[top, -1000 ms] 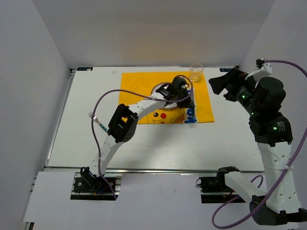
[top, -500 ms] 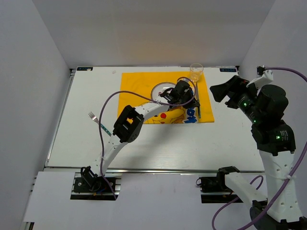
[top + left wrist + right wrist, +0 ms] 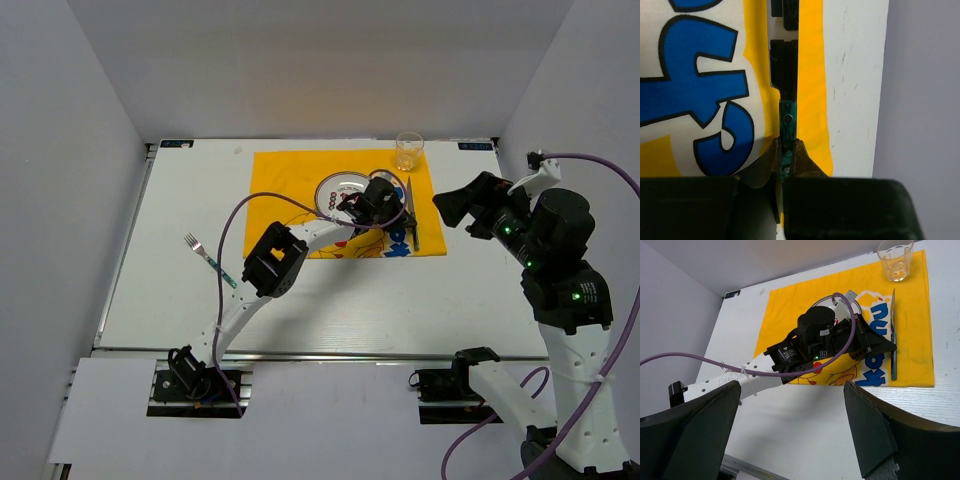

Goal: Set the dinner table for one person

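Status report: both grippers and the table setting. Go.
Left gripper shut on knife, flat on placemat right of plate. Right gripper open, raised. Fork on dinner table left of placemat, not yet placed. Nothing blocking.

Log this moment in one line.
left fingers: shut on knife, along right edge of placemat, beside plate | right fingers: open, empty | fork: on dinner table, left of placemat
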